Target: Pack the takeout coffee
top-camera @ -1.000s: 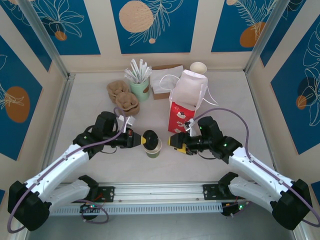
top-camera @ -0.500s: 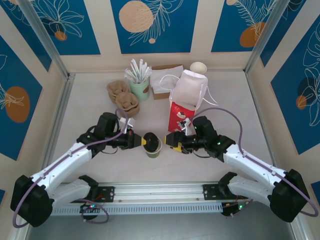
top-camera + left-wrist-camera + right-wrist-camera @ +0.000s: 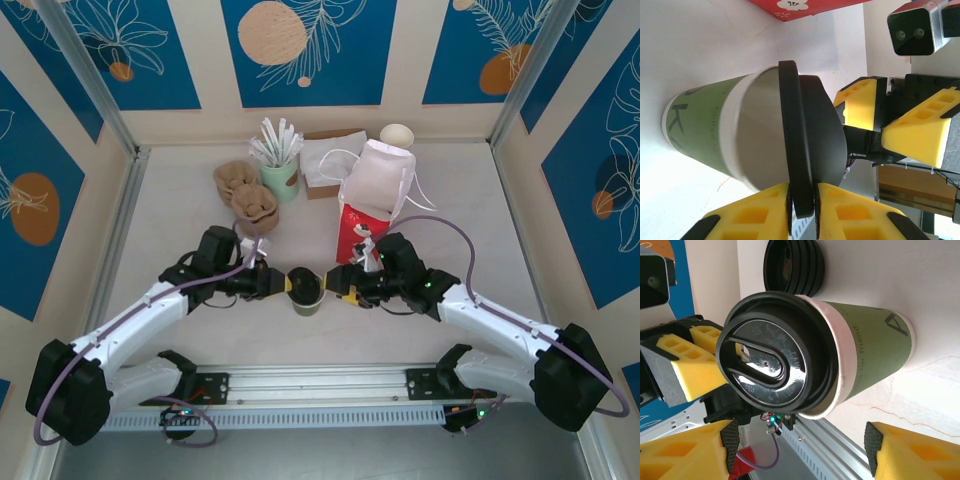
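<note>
Centre-front: left jaws pinch takeout coffee (image 3: 305, 288) lid rim; right jaws spread astride.

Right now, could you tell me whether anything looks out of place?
Yes: the black lid sits askew on the green cup, tilted with white rim exposed along one side, so it looks unseated. The left gripper pinches its edge.

One takeout coffee (image 3: 305, 289), one red bag (image 3: 356, 238)
</note>
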### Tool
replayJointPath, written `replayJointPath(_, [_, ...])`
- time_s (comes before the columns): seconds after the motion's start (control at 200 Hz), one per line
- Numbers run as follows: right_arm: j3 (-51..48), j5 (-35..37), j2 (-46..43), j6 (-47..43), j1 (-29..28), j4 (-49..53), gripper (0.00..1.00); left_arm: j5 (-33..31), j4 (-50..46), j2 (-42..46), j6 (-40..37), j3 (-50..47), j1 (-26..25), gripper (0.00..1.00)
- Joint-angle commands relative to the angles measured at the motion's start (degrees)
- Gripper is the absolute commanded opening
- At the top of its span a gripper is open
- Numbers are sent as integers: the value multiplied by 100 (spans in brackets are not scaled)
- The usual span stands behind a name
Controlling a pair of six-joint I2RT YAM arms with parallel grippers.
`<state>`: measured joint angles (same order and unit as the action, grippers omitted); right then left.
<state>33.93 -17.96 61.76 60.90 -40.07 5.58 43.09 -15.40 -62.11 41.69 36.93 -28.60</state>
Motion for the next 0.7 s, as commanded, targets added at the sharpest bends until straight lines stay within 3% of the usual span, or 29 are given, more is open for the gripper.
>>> replayJointPath(0.0, [78, 64, 111, 62, -70, -185, 70, 148, 79, -21, -33, -45, 83, 22])
replayJointPath(0.205, [205, 116, 281, 27, -136, -212, 70, 112, -26, -46, -143, -45, 100, 30])
replayJointPath(0.695, [400, 187, 458, -27, -170, -170, 70, 50, -116, -290, -381, -27, 99, 30])
